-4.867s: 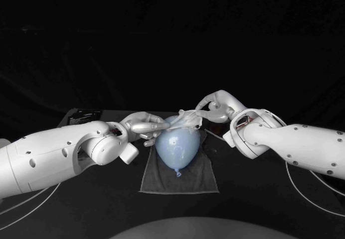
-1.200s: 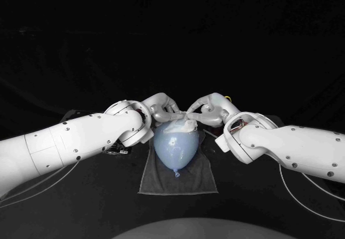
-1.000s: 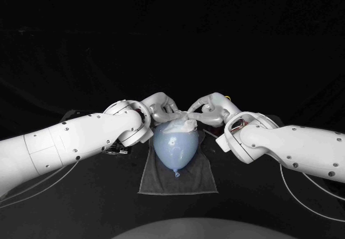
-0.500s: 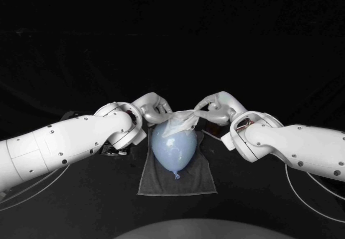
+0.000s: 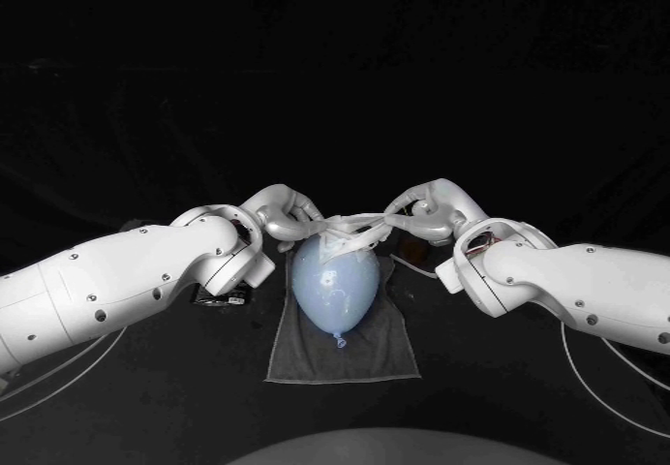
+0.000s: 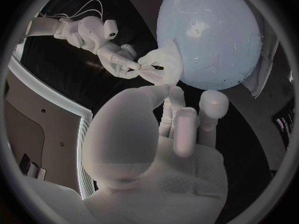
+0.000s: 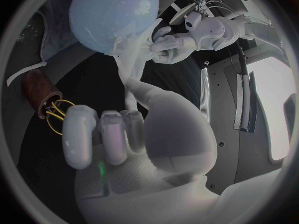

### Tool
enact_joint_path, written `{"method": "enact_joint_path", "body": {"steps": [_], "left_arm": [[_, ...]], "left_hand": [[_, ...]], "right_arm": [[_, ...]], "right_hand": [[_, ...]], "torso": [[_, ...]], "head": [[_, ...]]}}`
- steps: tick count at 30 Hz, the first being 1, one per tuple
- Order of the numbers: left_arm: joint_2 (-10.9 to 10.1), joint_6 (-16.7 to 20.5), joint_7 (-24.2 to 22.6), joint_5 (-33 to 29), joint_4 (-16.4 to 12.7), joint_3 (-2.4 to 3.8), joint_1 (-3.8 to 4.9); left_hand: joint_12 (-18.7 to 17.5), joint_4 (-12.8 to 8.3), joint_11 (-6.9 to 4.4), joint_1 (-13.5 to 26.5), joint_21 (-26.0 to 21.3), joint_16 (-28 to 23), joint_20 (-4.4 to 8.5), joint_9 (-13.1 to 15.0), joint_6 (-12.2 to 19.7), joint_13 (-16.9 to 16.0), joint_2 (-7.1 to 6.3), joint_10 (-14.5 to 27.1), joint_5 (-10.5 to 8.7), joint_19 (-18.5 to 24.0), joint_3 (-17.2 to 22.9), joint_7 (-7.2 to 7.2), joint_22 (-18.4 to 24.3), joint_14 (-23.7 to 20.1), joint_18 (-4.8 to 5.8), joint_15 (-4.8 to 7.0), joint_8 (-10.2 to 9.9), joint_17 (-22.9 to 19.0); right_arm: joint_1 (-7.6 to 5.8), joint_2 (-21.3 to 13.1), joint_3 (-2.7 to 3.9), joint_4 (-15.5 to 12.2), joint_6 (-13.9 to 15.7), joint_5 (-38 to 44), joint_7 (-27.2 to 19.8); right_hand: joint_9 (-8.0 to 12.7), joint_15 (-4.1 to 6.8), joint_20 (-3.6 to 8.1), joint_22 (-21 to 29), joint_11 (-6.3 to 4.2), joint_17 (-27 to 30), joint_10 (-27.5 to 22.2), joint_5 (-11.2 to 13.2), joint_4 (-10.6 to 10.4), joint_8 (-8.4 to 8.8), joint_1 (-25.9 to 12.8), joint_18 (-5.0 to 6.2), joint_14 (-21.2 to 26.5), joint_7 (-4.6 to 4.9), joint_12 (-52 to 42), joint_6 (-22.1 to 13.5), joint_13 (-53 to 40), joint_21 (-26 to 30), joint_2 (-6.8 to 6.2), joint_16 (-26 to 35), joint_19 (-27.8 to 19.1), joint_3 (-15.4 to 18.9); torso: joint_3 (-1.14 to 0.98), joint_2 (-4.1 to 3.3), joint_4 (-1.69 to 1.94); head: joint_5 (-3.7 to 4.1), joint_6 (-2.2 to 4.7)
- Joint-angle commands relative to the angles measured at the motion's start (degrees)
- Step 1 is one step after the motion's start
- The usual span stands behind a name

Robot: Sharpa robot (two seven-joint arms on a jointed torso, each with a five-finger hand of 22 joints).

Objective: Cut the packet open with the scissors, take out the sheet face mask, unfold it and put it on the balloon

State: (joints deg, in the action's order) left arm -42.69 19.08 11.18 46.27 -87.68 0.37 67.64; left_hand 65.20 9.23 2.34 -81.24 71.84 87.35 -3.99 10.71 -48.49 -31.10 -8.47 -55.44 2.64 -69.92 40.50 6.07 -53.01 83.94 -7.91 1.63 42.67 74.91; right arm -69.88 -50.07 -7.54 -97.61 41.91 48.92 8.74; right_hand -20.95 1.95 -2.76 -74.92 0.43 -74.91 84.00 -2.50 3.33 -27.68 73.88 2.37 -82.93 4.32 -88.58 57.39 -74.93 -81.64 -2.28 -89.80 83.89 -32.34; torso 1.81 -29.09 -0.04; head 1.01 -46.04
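Observation:
A pale blue balloon (image 5: 337, 281) lies on a dark grey cloth (image 5: 344, 349), knot toward me. The white sheet mask (image 5: 350, 226) hangs crumpled over the balloon's wide far end, pulled into a band between my two hands. My left hand (image 5: 287, 215) pinches its left end and my right hand (image 5: 435, 209) pinches its right end. The left wrist view has the balloon (image 6: 212, 35), the mask (image 6: 163, 64) and the right hand (image 6: 118, 62) pinching it beyond my own fingertips. In the right wrist view the left hand (image 7: 177, 45) holds the mask (image 7: 132, 52) beside the balloon (image 7: 115, 15).
The cloth lies in the middle of the black table (image 5: 167, 387). A thin white strip (image 5: 413, 262) lies just right of the balloon, next to my right wrist. Both forearms flank the balloon closely.
Both hands have drawn apart, stretching the bunched mask into a wider band over the balloon's far end. The balloon has stayed on the cloth.

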Motion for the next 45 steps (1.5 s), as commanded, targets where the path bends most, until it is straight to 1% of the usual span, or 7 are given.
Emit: {"method": "enact_joint_path", "body": {"steps": [1,12,17,18,22,32,45], "left_arm": [[-0.75,0.91,-1.40,-7.78,-0.74,0.07,0.06],[-3.62,0.46,-1.66,-12.09,-3.80,0.24,0.20],[-4.20,0.40,-2.09,-13.56,-4.75,0.76,0.34],[-4.32,0.41,-2.23,-13.97,-4.96,0.96,0.42],[-4.54,0.40,-2.54,-14.91,-5.18,1.29,0.89],[-5.41,0.41,-2.59,-16.20,-5.29,1.49,2.23],[-6.65,0.32,-2.14,-16.94,-5.50,1.52,3.15]], "left_hand": [[0.25,-0.33,-0.71,0.69,-0.01,0.05,0.31,2.59,0.27,-0.04,0.10,-1.01,0.16,0.28,0.70,-0.16,0.04,2.17,0.53,0.27,0.46,2.97],[0.44,-0.58,-0.74,1.00,-0.07,0.01,0.33,2.65,0.25,-0.37,0.05,-1.30,0.17,0.36,0.86,-0.19,0.13,2.11,0.51,0.29,0.57,2.81],[0.41,-0.67,-0.75,1.08,-0.12,-0.01,0.33,2.67,0.24,-0.29,0.03,-1.28,0.17,0.41,0.92,-0.20,0.22,2.09,0.49,0.30,0.60,2.75],[0.41,-0.67,-0.75,1.08,-0.12,-0.01,0.33,2.67,0.24,-0.29,0.03,-1.28,0.17,0.41,0.92,-0.20,0.22,2.09,0.49,0.30,0.60,2.75],[0.48,-0.74,-0.76,1.17,-0.10,-0.01,0.34,2.69,0.24,-0.43,0.01,-1.39,0.18,0.40,0.96,-0.20,0.18,2.09,0.50,0.30,0.62,2.77],[0.67,-0.89,-0.77,1.34,0.03,0.04,0.36,2.71,0.26,-0.80,0.02,-1.71,0.17,0.26,1.07,-0.20,-0.09,2.17,0.55,0.32,0.66,3.00],[1.12,-1.30,-0.82,1.70,0.25,0.08,0.41,2.76,0.27,-1.65,0.04,-2.48,0.17,-0.01,1.35,-0.23,-0.52,2.27,0.62,0.37,0.74,3.22]], "right_arm": [[0.02,-0.26,0.06,-0.24,1.61,-1.16,-1.29],[0.16,-1.58,0.05,-1.62,4.59,-6.56,-5.57],[0.36,-2.07,0.05,-2.32,5.00,-9.46,-7.84],[0.43,-2.20,0.05,-2.54,5.13,-10.08,-8.44],[0.56,-2.40,0.05,-2.80,5.33,-12.06,-10.43],[0.44,-2.72,0.08,-2.65,5.34,-15.97,-14.69],[-0.28,-3.84,0.41,-1.63,6.11,-18.26,-15.86]], "right_hand": [[-3.15,1.63,0.20,-12.68,-0.44,-15.09,5.17,-0.29,-0.08,-0.15,-0.35,-0.57,-7.07,0.00,-0.26,0.30,-13.97,0.06,0.41,-0.20,3.16,-0.42],[-3.20,1.63,0.20,-12.60,-0.45,-15.09,5.04,-0.29,0.00,-0.24,-0.43,-0.51,-7.07,0.00,-0.08,0.27,-13.79,0.34,0.37,-0.20,3.07,-0.57],[-3.21,1.64,0.20,-12.52,-0.45,-15.09,4.96,-0.29,0.01,-0.25,-0.45,-0.45,-7.07,0.00,0.04,0.24,-13.68,0.63,0.38,-0.20,2.97,-0.63],[-3.21,1.64,0.20,-12.52,-0.45,-15.09,4.96,-0.29,0.01,-0.25,-0.45,-0.45,-7.07,0.00,0.04,0.24,-13.68,0.63,0.38,-0.20,2.97,-0.63],[-3.21,1.64,0.20,-12.52,-0.45,-15.09,4.96,-0.29,0.01,-0.25,-0.45,-0.45,-7.07,0.00,0.04,0.24,-13.68,0.63,0.38,-0.20,2.97,-0.63],[-3.25,1.63,0.20,-12.46,-0.43,-15.09,4.76,-0.29,0.08,-0.30,-0.57,-0.41,-7.07,0.04,0.32,0.07,-13.42,0.85,0.41,-0.20,2.89,-0.89],[-3.27,1.62,0.20,-12.50,-0.42,-15.09,4.86,-0.29,0.12,-0.33,-0.59,-0.44,-7.07,0.05,0.19,0.02,-13.55,0.70,0.40,-0.20,2.94,-0.97]], "torso": [[-0.01,0.02,-0.03],[-0.04,0.16,-0.01],[-0.07,0.23,-0.04],[-0.06,0.17,-0.06],[-0.15,0.32,-0.09],[-0.36,0.76,-0.12],[-0.30,1.44,-0.13]], "head": [[0.11,0.03],[0.32,0.26],[0.24,0.48],[0.26,0.73],[0.24,0.94],[0.26,1.01],[0.36,1.45]]}}
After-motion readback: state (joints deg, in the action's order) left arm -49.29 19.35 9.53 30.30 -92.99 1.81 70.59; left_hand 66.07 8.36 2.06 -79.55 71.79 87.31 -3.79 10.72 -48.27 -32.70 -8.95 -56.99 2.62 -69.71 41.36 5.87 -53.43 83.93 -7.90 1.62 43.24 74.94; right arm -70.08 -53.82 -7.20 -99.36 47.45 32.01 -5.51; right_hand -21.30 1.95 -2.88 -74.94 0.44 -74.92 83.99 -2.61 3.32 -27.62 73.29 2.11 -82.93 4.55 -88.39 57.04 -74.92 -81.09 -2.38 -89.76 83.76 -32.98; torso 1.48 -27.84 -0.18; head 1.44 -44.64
